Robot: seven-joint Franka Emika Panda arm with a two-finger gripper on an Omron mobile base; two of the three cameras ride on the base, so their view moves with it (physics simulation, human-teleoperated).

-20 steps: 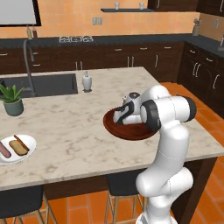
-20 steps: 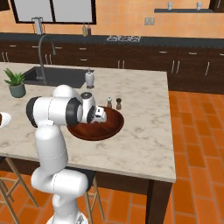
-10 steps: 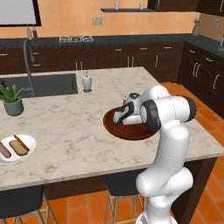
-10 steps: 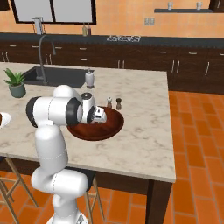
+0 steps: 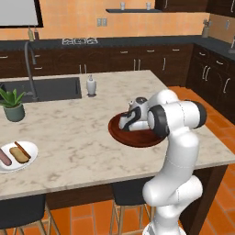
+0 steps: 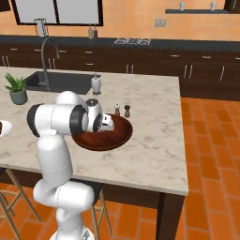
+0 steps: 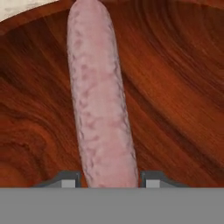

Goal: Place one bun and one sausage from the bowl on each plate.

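Even, soft, bright rendered light fills both base views, with no clear single source. The marble bench (image 5: 82, 142) shows only faint shadow under the bowl (image 5: 120, 135) and the arm. The glossy bowl carries mild sheen in the hand view, where the sausage (image 7: 101, 96) looks soft and slightly blurred. All views are coarse and low in detail.

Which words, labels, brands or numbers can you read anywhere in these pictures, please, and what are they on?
None can be read.
The bowl, the sausage, the white plate and the soap bottle carry no visible print.
The small jars on the wall shelf are too small to tell.
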